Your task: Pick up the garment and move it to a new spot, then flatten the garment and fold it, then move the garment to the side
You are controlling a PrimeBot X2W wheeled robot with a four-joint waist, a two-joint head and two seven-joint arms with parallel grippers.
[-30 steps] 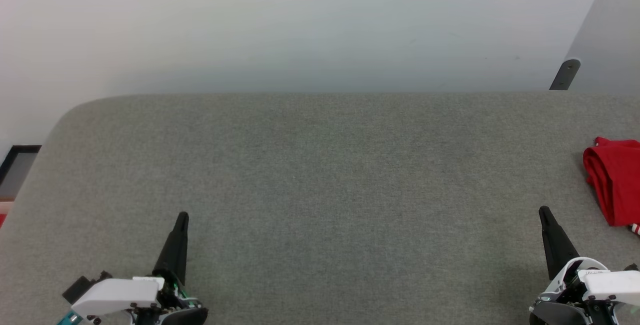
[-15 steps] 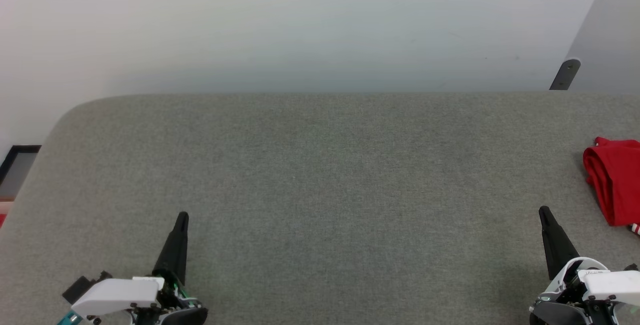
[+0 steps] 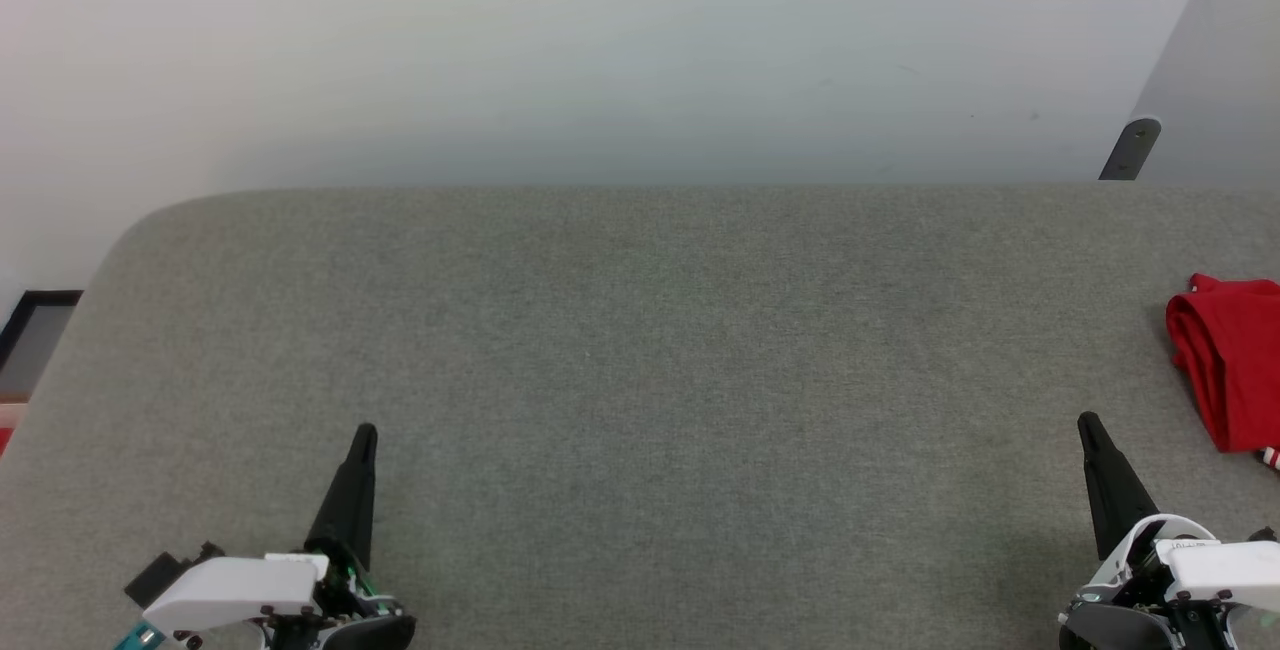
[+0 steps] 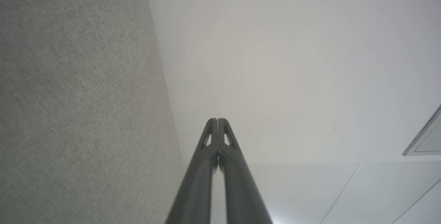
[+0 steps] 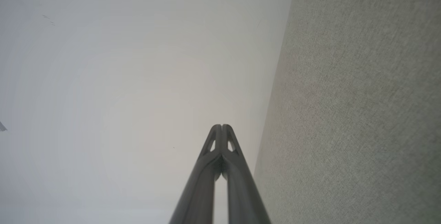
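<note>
The folded red garment (image 3: 1230, 375) lay at the right edge of the grey table (image 3: 640, 350); the left gripper (image 3: 365, 433) and right gripper (image 3: 1088, 422), each pressed together and empty, hung over its near side

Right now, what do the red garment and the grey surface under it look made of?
Garment: soft thin cloth, probably jersey knit, matte red; it slumps in rounded folds. Surface: grey fabric covering, matte, likely woven upholstery; fine heathered weave shows.

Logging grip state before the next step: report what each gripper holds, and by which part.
Nothing is held. The left gripper and right gripper are shut, empty. The garment lies folded on the table, apart from both.
</note>
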